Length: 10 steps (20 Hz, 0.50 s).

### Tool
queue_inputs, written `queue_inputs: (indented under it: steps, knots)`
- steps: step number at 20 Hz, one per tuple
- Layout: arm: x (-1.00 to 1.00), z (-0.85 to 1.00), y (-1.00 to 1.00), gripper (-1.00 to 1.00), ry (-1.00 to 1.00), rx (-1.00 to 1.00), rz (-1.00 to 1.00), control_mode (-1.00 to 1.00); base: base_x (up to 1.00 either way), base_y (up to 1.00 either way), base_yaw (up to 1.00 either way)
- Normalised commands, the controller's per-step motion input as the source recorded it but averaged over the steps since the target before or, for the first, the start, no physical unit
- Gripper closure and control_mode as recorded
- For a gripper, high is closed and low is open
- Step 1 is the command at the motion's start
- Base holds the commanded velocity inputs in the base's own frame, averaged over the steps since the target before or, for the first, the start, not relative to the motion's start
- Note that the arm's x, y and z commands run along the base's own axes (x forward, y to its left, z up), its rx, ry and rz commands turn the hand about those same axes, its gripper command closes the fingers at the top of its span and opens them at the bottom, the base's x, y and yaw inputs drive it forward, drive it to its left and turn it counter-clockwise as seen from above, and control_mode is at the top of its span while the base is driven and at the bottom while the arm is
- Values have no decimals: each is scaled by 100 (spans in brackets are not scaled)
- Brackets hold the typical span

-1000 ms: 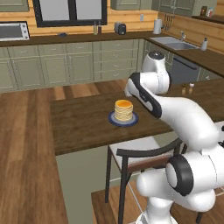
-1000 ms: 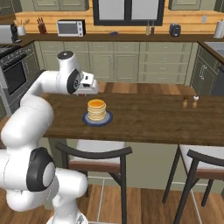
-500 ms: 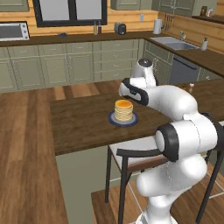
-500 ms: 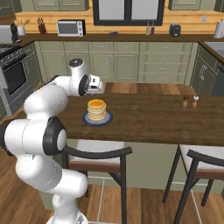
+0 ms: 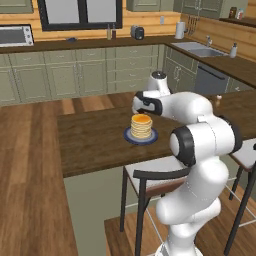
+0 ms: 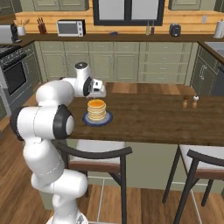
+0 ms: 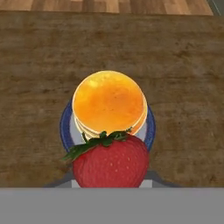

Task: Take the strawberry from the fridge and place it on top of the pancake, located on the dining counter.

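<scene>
No legible writing or brand marks on any object.

Pincer [image 7: 111,186]: closed on the strawberry [image 7: 110,162], which sits at the 6 o'clock edge of the hand view, held between the finger tips; the tips themselves are mostly hidden behind the berry. In the base views the hand [image 5: 143,104] hangs above the table, higher than the pancake stack and close to it; the fingers cannot be made out there.

Strawberry: bright red, rounded, with a ragged dark green leafy cap pointing toward 12 o'clock in the hand view. It overlaps the near rim of the plate in that view. Not touching the pancake as far as can be judged; it is in the air, in the grip.

Pancake [image 7: 109,103]: short stack of round discs, top face orange-yellow and glossy, pale tan edges. Sits centred on a dark blue round plate [image 7: 64,127].

Table [image 7: 188,65]: dark brown wood grain; plate stands on it, at about 12 o'clock from the berry in the hand view.

Right base view: small salt and pepper shakers [image 6: 190,101] on the table, well apart from the plate toward 3 o'clock.
</scene>
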Motion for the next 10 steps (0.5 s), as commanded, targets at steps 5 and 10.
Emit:
queue_inputs:
  steps: [5,10]
  knots:
    - [66,-6,1,100,0,1,-4,-100,0,0,0]
    - [42,-18,1,100,6,0,-1,-100,0,0,0]
